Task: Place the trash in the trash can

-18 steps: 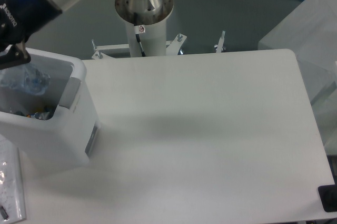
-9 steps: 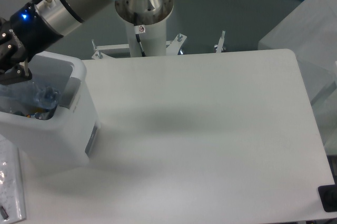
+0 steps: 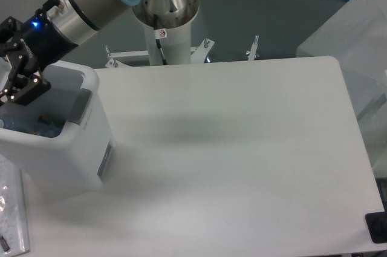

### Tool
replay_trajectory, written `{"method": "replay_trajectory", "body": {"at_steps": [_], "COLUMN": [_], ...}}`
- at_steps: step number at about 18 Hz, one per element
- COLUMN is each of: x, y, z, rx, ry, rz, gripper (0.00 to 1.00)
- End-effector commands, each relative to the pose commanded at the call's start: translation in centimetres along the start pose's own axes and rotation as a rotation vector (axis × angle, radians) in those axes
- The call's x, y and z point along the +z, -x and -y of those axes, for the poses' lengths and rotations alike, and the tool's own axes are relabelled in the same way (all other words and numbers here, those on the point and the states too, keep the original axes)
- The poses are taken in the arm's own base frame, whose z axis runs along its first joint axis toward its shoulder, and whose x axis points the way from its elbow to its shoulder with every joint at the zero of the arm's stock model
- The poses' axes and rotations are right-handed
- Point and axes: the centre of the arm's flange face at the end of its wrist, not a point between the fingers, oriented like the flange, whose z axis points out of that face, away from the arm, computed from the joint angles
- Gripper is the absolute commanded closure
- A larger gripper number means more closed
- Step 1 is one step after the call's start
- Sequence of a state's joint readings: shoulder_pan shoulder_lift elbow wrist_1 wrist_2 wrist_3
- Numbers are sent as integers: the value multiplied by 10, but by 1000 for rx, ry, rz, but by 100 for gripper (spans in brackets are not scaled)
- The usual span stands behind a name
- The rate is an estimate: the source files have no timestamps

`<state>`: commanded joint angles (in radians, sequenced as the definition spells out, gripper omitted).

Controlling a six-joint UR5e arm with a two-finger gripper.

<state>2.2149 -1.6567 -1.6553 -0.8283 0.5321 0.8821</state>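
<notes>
The trash can (image 3: pixel 66 151), a white boxy bin with a grey inside, stands at the table's left edge. Inside it lies a bluish clear bottle (image 3: pixel 27 126), low against the near wall, with some small dark bits beside it. My gripper (image 3: pixel 12 91) hangs over the bin's opening, well above the bottle. Its fingers (image 3: pixel 28 86) are spread open and hold nothing. The gripper's left side runs off the frame edge.
The arm's white pedestal (image 3: pixel 164 18) stands behind the table. A flat clear plastic piece with dark specks (image 3: pixel 12 211) lies at the front left, by the bin. A black object (image 3: pixel 378 227) sits at the front right corner. A pale box (image 3: pixel 357 24) stands off to the right.
The gripper has opened and let go of the bottle. The bottle has dropped deeper into the bin, and the wrist has turned and moved down.
</notes>
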Motion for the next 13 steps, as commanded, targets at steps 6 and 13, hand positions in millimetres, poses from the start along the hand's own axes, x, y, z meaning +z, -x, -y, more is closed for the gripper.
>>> {"method": "replay_trajectory", "body": {"at_steps": [6, 13], "x": [-103, -161], "y": [108, 213], "z": [-46, -160], "rx": [-182, -357], "ry": [16, 337], "rz": [245, 542], "gripper": [0, 0]}}
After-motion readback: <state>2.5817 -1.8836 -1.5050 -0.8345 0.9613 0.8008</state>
